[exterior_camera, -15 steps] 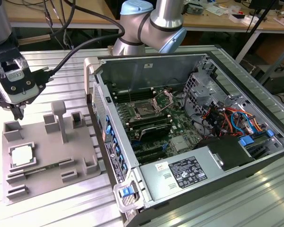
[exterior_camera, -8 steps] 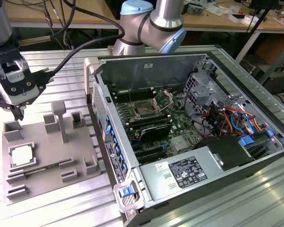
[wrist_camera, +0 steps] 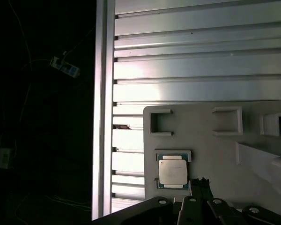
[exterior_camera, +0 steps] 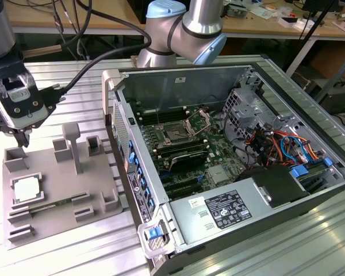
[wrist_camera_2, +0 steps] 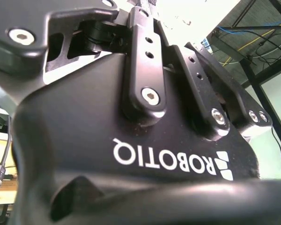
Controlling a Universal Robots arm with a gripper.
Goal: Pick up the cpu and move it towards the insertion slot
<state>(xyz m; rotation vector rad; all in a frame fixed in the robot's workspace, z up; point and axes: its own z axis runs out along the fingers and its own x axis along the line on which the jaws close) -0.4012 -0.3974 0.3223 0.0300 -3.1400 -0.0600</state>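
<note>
The cpu [exterior_camera: 27, 188] is a silvery square chip lying flat in a framed pocket of the grey tray [exterior_camera: 63, 181] at the exterior view's left. My gripper [exterior_camera: 25, 141] hangs above the tray's far corner, behind the cpu and clear of it, fingers shut with nothing between them. In the first wrist view the cpu [wrist_camera: 172, 171] lies just beside the dark fingertips of the gripper [wrist_camera: 201, 182]. The insertion slot [exterior_camera: 175, 135] is the square socket with a dark centre and silver frame on the motherboard inside the open computer case.
Upright blocks [exterior_camera: 73, 146] rise from the grey tray [wrist_camera: 201, 140] between the gripper and the computer case [exterior_camera: 178, 80]. The case's side wall, its cables [exterior_camera: 276, 144] and the power supply [exterior_camera: 218, 210] ring the motherboard. The ribbed metal table [wrist_camera: 201, 70] ends at an edge [wrist_camera: 103, 117].
</note>
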